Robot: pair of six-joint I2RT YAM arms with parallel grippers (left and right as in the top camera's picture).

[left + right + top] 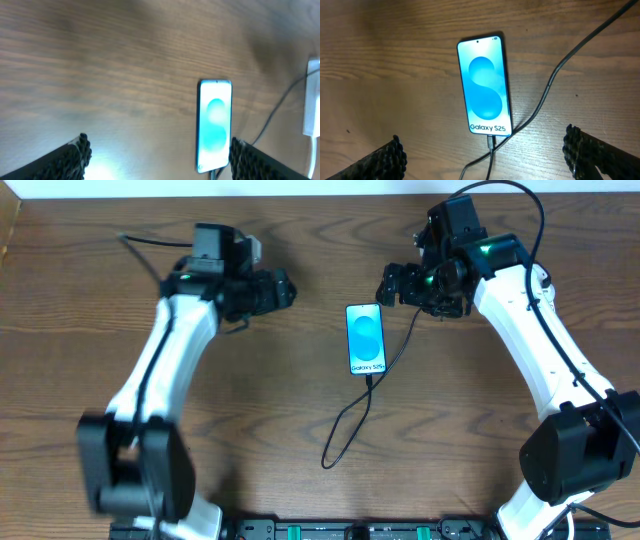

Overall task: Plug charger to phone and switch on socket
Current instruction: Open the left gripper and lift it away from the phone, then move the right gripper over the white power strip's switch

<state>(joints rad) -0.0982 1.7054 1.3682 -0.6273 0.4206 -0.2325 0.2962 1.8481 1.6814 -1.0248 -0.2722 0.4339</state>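
Holding left gripper (pixel 160 144) and right gripper (pixel 484 139) wide open, empty, we judge the charger (pixel 550 85) plugged into the phone (pixel 484 90). Next: pressing the socket (pixel 312 97) switch.

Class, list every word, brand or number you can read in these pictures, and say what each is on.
"Galaxy S25": on the phone screen, near its lower edge, right wrist view.
Overhead: same line, too small to read surely.
Left wrist: screen blurred; nothing readable.
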